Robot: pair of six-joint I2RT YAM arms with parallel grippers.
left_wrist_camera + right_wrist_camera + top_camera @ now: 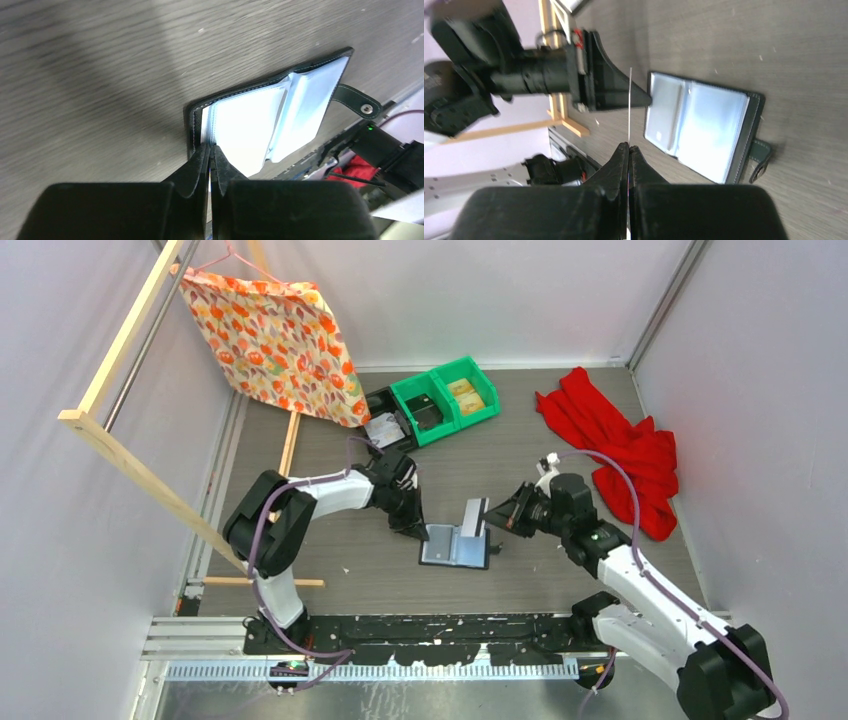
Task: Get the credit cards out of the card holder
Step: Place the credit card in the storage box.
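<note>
The black card holder [455, 548] lies open on the table, with pale glossy sleeves up and its snap tab to the right in the right wrist view [704, 130]. My left gripper [420, 533] is shut, and its tips [211, 146] rest on the holder's [260, 120] left edge. My right gripper [497, 520] is shut on a pale credit card [474, 517]. It holds the card nearly flat just above the holder's upper right part. In the right wrist view the card [629, 105] shows edge-on as a thin white line rising from my fingertips [629, 146].
Two green bins [445, 400] and a black bin [388, 420] stand at the back. A red cloth [615, 445] lies at the right. A patterned cloth [275, 340] hangs from a wooden frame [140, 475] at the left.
</note>
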